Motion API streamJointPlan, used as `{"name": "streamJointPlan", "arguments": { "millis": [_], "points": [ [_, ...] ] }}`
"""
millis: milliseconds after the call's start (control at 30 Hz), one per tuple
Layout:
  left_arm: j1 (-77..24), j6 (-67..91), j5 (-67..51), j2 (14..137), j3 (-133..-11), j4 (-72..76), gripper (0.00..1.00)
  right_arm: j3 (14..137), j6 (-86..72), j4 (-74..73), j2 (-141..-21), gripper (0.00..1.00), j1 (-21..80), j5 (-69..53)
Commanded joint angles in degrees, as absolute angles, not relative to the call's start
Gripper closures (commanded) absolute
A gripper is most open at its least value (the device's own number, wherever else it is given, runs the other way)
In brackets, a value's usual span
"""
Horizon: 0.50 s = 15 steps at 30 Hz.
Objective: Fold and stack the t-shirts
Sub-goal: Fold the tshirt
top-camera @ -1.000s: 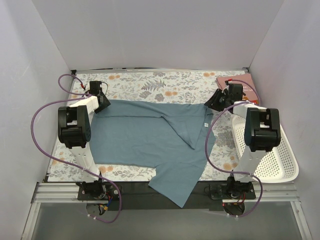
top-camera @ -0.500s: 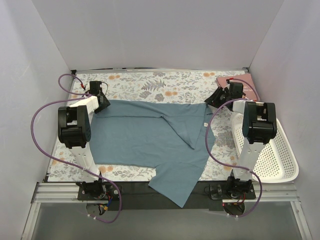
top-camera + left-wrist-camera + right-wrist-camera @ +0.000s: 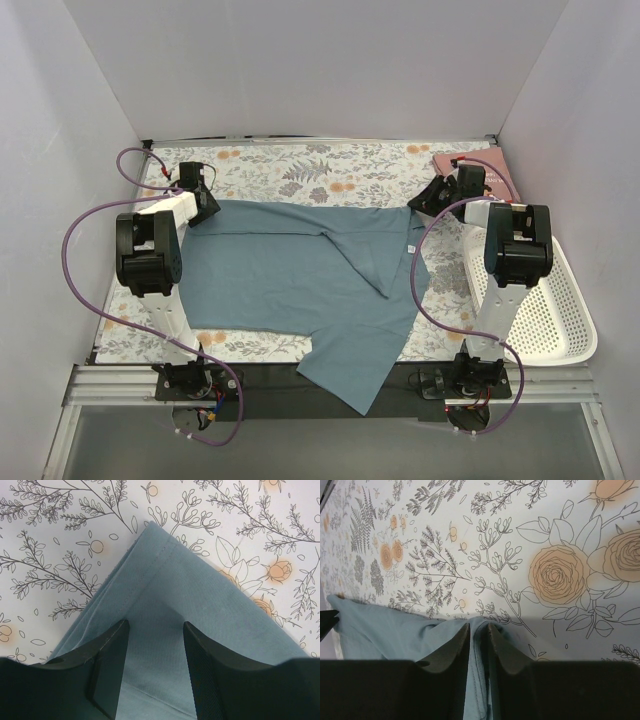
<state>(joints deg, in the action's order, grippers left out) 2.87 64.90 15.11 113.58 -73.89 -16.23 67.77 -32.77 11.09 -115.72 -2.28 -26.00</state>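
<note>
The teal-blue t-shirt (image 3: 290,270) lies spread across the floral table cloth (image 3: 330,165), one part folded over diagonally and its lower end hanging over the near edge. My left gripper (image 3: 208,205) is at its far left corner, open, with the cloth (image 3: 200,605) lying flat between the fingers (image 3: 153,625). My right gripper (image 3: 425,200) is at the far right corner, shut on a pinched ridge of the teal cloth (image 3: 395,630), fingertips close together (image 3: 479,626). The pink t-shirt (image 3: 503,185) lies folded at the back right, partly hidden behind the right arm.
A white perforated basket (image 3: 560,330) stands at the right edge of the table, beside the right arm. White walls close in the back and both sides. Purple cables loop beside both arms.
My right gripper has closed on the shirt's far right corner, and the right arm's elbow has shifted up and left. The left arm has not moved.
</note>
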Motion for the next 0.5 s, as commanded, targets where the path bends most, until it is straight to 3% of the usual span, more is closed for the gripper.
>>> {"name": "streamJointPlan", "arguments": {
  "millis": [0,133,300,400,467],
  "points": [
    [3.3,64.0,17.0,115.0,-73.8,-20.2,0.53,67.7,-33.0,13.2,-115.0,0.74,-2.5,-27.4],
    [3.1,64.0,16.9,115.0,-73.8,-20.3,0.53,65.7,-33.2,13.1,-114.4,0.67,-2.5,-26.7],
    [3.1,64.1,16.8,115.0,-73.8,-20.3,0.53,65.2,-33.4,13.2,-114.5,0.67,-2.5,-27.2],
    [3.1,63.9,17.1,115.0,-73.8,-20.4,0.53,65.5,-33.1,13.1,-114.4,0.73,-2.5,-26.7],
    [3.1,63.7,17.1,115.2,-73.9,-20.5,0.53,66.1,-32.8,13.1,-114.5,0.89,-2.6,-26.0]
  ]
}}
